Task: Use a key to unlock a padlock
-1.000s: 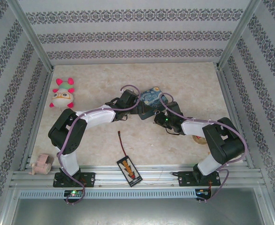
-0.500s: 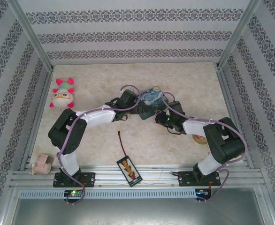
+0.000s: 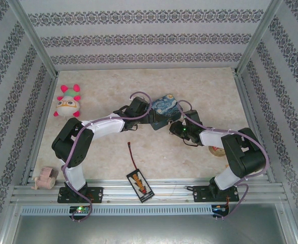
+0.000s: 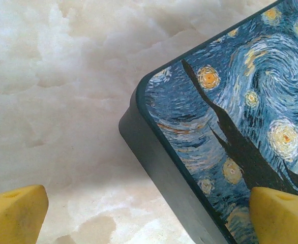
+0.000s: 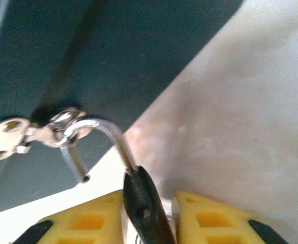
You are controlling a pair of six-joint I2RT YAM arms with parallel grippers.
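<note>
The starry-night tin lies mid-table, seen close in the left wrist view as the tin. My left gripper is open at its left corner, one yellow fingertip over the table and the other over the lid. In the right wrist view the tiny dark padlock stands edge-on between the yellow pads, and my right gripper is part open around it. Its silvery shackle is sprung, free end showing, still hooked through the ring of the tin's latch. My right gripper sits at the tin's near edge.
A plush toy lies at the far left. A black pack with an orange label and its red wire lie near the front. A pink object sits at the front-left rail. A tape roll lies under the right forearm.
The right arm has shifted slightly, its gripper edging away from the tin. The left arm has stayed put.
</note>
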